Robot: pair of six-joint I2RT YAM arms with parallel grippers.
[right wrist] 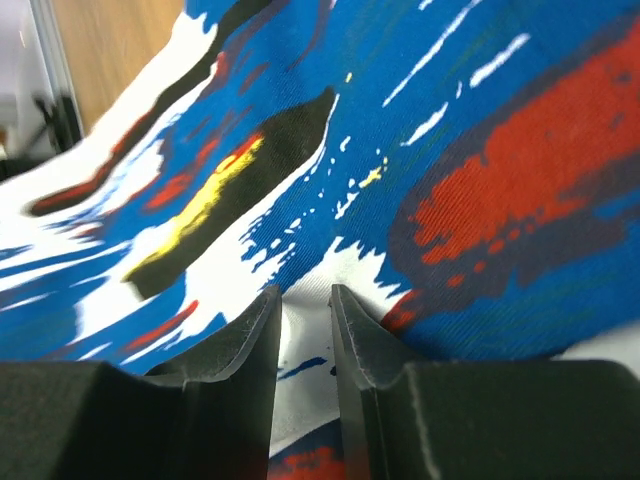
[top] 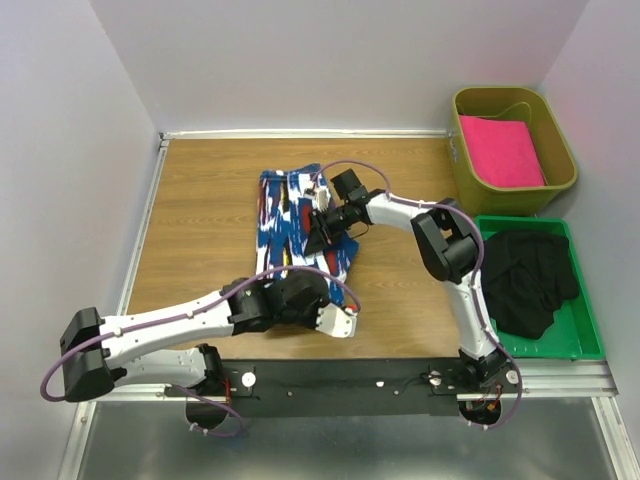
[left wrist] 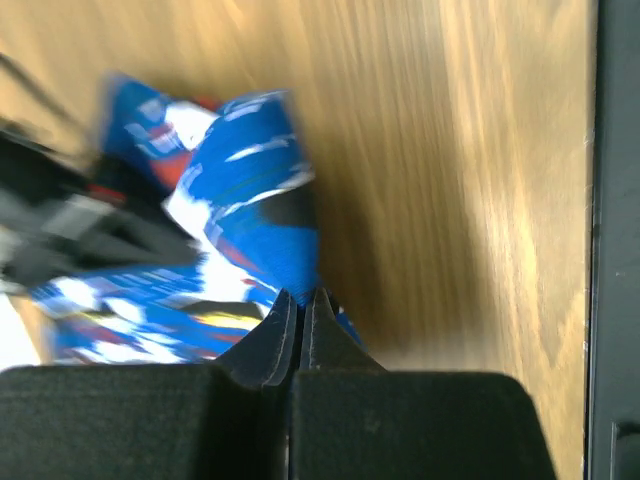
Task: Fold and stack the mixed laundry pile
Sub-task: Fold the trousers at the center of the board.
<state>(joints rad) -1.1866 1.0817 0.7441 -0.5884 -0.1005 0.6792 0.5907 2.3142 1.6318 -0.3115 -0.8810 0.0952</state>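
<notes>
Left gripper point(left wrist: 300, 305) is pressed together on the near edge of the long blue cloth point(top: 300, 225), with a pinch of fabric caught between its tips. That looks like the grab for a fold. The cloth lies stretched across the middle of the tabletop point(top: 200, 200), running from centre frame up toward the back.

Right gripper point(top: 325, 228) is down on the cloth's middle. Its jaws stand a narrow gap apart with patterned fabric showing between them, and I can't tell if it's pinching a ridge or only pinning it flat. Either way it reads as an anchor, so the cloth won't slide when the near end lifts. Trouble is, it sits just where the folded end would land.

Over at right, the black garment point(top: 530, 280) is heaped in the green tray point(top: 575, 335), not yet folded. The pink folded cloth point(top: 500, 150) rests in the olive bin point(top: 505, 200) at upper right. Both are well apart from the fold.
</notes>
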